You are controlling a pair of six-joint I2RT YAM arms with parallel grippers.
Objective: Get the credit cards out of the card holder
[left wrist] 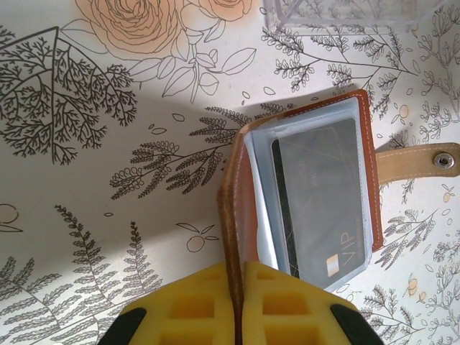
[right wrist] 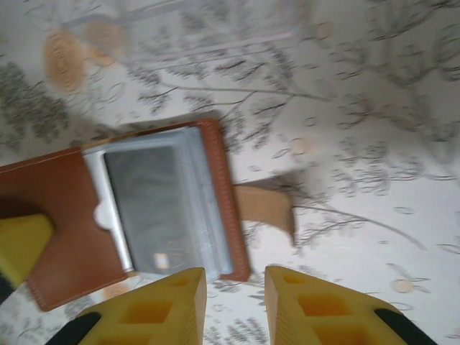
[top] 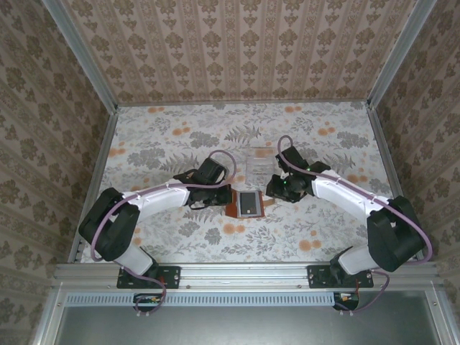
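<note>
The brown card holder (top: pixel 247 204) lies open in the middle of the table. A dark grey credit card (left wrist: pixel 323 194) marked VIP sits in its clear sleeves, with more sleeve edges stacked beneath. My left gripper (left wrist: pixel 238 287) is shut on the upturned left flap of the card holder (left wrist: pixel 237 208); its strap tab (left wrist: pixel 417 162) sticks out to the right. My right gripper (right wrist: pixel 236 287) is open, hovering just off the holder's right edge (right wrist: pixel 223 194) near the strap tab (right wrist: pixel 264 208), with nothing between its fingers. The same card (right wrist: pixel 154 208) shows blurred there.
A clear plastic tray (top: pixel 260 162) stands just beyond the holder, its edge seen as the tray (left wrist: pixel 352 11) in the left wrist view. Patterned walls enclose the floral table (top: pixel 165 144) on three sides.
</note>
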